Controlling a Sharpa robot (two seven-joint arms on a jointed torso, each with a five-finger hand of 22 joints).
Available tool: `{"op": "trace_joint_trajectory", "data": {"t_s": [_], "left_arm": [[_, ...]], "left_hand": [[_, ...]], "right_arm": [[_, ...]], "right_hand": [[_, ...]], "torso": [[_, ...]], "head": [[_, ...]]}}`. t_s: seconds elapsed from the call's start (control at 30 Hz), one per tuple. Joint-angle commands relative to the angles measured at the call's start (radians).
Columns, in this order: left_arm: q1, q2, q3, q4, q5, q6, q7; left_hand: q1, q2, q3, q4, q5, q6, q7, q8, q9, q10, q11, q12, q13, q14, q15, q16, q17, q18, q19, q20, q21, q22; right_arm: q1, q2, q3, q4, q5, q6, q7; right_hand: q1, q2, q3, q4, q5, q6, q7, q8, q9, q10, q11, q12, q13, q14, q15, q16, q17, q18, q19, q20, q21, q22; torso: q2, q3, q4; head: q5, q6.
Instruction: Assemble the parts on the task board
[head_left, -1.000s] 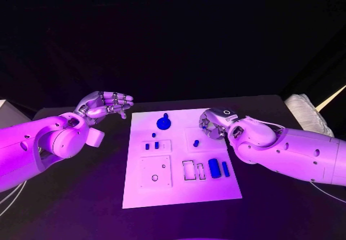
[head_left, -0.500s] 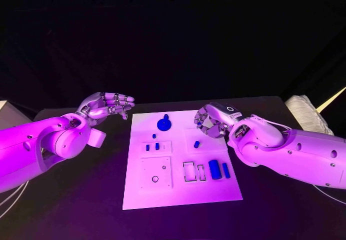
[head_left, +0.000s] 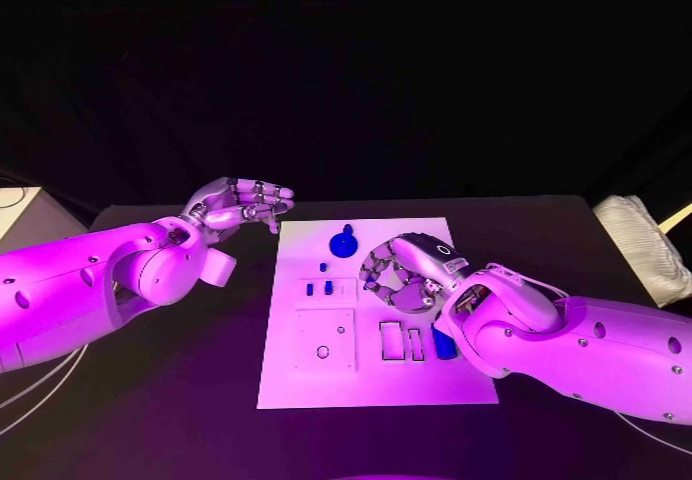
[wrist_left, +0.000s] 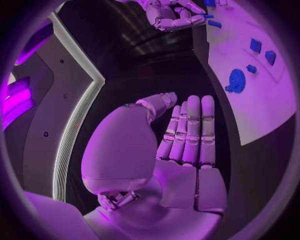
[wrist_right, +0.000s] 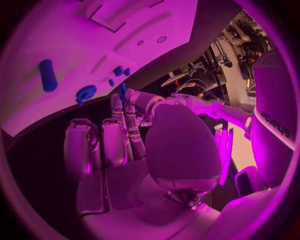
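Swung right robot hand (head_left: 404, 275) over board (head_left: 462, 385), at peg (wrist_right: 122, 91) (grip unclear); left robot hand (head_left: 245, 205) open, empty; assembly barely begun

right hand (head_left: 404, 275) hides board middle; long blue part (head_left: 441, 345) partly covered

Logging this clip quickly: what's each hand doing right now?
Left hand: holds nothing, fingers extended, beside the task board.
Right hand: over the board, pinching a small blue part.

The task board (head_left: 310, 385) lies mid-table. The right hand (head_left: 405, 277) hangs over its middle; the left hand (head_left: 238, 205) hovers beyond its far left corner, off the board.
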Motion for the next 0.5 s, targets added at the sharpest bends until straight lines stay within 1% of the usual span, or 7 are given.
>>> {"op": "trace_joint_trajectory", "data": {"t_s": [0.03,0.07,0.17,0.27,0.3,0.37,0.5], "left_arm": [[0.0,0.006,0.001,0.009,0.015,-0.004,0.012],[0.0,0.008,0.001,0.011,0.017,-0.007,0.014],[0.0,0.012,0.001,0.016,0.028,-0.014,0.018],[0.0,0.017,0.001,0.021,0.035,-0.027,0.023],[0.0,0.019,0.001,0.022,0.038,-0.031,0.025],[0.001,0.024,0.001,0.023,0.044,-0.039,0.027],[0.001,0.032,0.001,0.024,0.05,-0.045,0.029]], "left_hand": [[-0.005,0.003,-0.006,0.002,0.003,0.006,0.001,0.002,-0.001,-0.007,-0.003,0.004,-0.001,-0.002,0.002,-0.004,-0.001,0.014,-0.006,0.001,-0.003,-0.001],[-0.005,0.003,-0.006,0.002,0.003,0.006,0.001,0.002,-0.001,-0.007,-0.003,0.004,-0.001,-0.002,0.002,-0.004,-0.001,0.014,-0.006,0.001,-0.003,-0.001],[-0.009,0.003,-0.009,0.004,0.002,0.006,0.001,0.003,-0.002,-0.009,-0.003,0.005,-0.001,-0.001,0.002,-0.004,-0.002,0.014,-0.006,0.002,-0.006,-0.003],[-0.031,0.0,-0.027,0.017,-0.001,0.005,0.0,0.003,-0.004,-0.014,-0.003,0.01,-0.001,0.002,0.004,-0.003,-0.004,0.014,-0.004,0.006,-0.025,-0.016],[-0.037,-0.002,-0.033,0.021,-0.001,0.005,0.0,0.004,-0.005,-0.015,-0.003,0.011,-0.001,0.001,0.005,-0.003,-0.004,0.014,-0.004,0.007,-0.031,-0.021],[-0.041,-0.003,-0.039,0.024,-0.001,0.004,-0.001,0.004,-0.006,-0.017,-0.003,0.013,-0.001,0.001,0.005,-0.002,-0.005,0.014,-0.002,0.008,-0.039,-0.026],[-0.042,-0.003,-0.041,0.026,-0.001,0.004,-0.001,0.005,-0.006,-0.018,-0.003,0.014,-0.001,0.001,0.006,-0.002,-0.005,0.015,-0.001,0.009,-0.042,-0.029]], "right_arm": [[-0.017,0.014,-0.002,-0.005,-0.002,-0.021,0.045],[-0.027,0.021,-0.003,-0.008,-0.011,-0.022,0.045],[-0.048,0.037,-0.004,-0.016,-0.032,-0.023,0.042],[-0.064,0.053,-0.006,-0.026,-0.052,-0.019,0.036],[-0.069,0.059,-0.007,-0.03,-0.057,-0.018,0.033],[-0.078,0.069,-0.008,-0.038,-0.07,-0.013,0.026],[-0.091,0.085,-0.01,-0.053,-0.091,-0.007,0.009]], "right_hand": [[0.004,0.011,0.01,-0.012,0.003,0.002,0.005,0.003,0.001,0.048,-0.043,-0.001,0.003,0.046,-0.006,-0.001,-0.001,-0.021,0.023,-0.005,0.006,0.076],[0.004,0.011,0.01,-0.013,0.003,0.001,0.006,0.003,0.001,0.048,-0.042,-0.002,0.003,0.047,-0.006,0.0,0.001,-0.021,0.022,-0.005,0.006,0.076],[0.004,0.011,0.01,-0.013,0.003,0.001,0.006,0.003,0.001,0.048,-0.042,-0.002,0.003,0.047,-0.006,0.0,0.001,-0.021,0.022,-0.005,0.006,0.076],[0.004,0.011,0.011,-0.014,0.004,0.001,0.006,0.003,0.002,0.048,-0.042,-0.003,0.004,0.047,-0.006,0.001,0.001,-0.021,0.023,-0.005,0.008,0.078],[0.004,0.011,0.011,-0.014,0.004,0.001,0.006,0.003,0.002,0.048,-0.042,-0.003,0.004,0.046,-0.006,0.0,0.0,-0.021,0.023,-0.004,0.007,0.077],[0.004,0.011,0.011,-0.014,0.004,0.001,0.006,0.003,0.002,0.048,-0.042,-0.003,0.004,0.046,-0.006,0.0,0.0,-0.021,0.023,-0.004,0.007,0.077],[0.004,0.011,0.011,-0.014,0.004,0.001,0.006,0.003,0.002,0.048,-0.042,-0.003,0.004,0.046,-0.006,-0.001,-0.001,-0.02,0.022,-0.004,0.006,0.076]], "torso": [[0.0,-0.0011,0.0],[0.0,-0.0023,0.0006],[-0.001,-0.0028,0.0004],[0.001,-0.0008,-0.0021],[0.002,0.0002,-0.0024],[0.001,0.0,-0.0019],[0.0,0.0001,-0.001]], "head": [[0.035,-0.008],[0.041,-0.01],[0.064,-0.019],[0.081,-0.025],[0.085,-0.027],[0.094,-0.032],[0.1,-0.037]]}}
